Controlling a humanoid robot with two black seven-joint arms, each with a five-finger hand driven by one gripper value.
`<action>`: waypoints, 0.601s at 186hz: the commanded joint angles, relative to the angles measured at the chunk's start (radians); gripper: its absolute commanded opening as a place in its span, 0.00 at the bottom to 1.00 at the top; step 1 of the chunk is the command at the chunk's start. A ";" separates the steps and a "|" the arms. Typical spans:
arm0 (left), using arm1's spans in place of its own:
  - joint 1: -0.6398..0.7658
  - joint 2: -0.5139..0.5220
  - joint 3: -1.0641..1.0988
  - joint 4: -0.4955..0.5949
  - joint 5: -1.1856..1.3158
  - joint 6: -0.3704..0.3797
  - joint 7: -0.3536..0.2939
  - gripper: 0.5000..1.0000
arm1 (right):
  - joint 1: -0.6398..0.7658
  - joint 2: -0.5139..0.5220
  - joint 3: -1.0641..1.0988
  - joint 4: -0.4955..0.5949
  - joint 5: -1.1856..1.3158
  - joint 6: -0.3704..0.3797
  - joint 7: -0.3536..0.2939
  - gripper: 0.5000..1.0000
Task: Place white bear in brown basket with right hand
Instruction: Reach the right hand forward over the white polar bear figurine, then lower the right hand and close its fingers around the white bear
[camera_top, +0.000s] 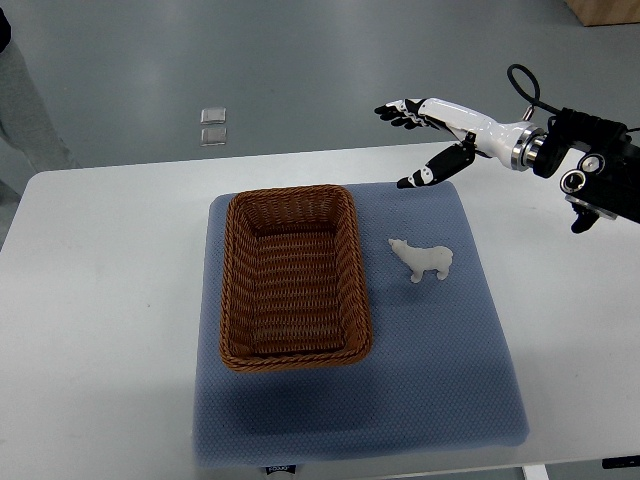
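Note:
A small white bear (423, 260) stands on the blue mat (430, 360), just right of the brown wicker basket (292, 277). The basket holds nothing. My right hand (425, 140) comes in from the right edge and hovers above the mat's far right corner, behind and above the bear, apart from it. Its fingers (400, 112) are spread and hold nothing; the thumb (425, 176) points down toward the mat.
The mat lies on a white table (100, 300). Two small clear squares (214, 126) lie on the grey floor beyond the table's far edge. A person's grey clothing (25, 110) shows at the upper left.

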 joint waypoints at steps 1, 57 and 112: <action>0.000 0.000 0.000 0.000 0.000 0.000 0.000 1.00 | 0.048 -0.024 -0.077 0.034 -0.081 0.056 -0.001 0.85; 0.000 0.000 0.000 0.000 0.000 0.000 0.000 1.00 | 0.074 -0.044 -0.166 0.060 -0.171 0.155 -0.010 0.84; 0.000 0.000 0.000 0.000 0.000 0.000 0.000 1.00 | 0.048 -0.035 -0.166 0.065 -0.163 0.173 -0.070 0.84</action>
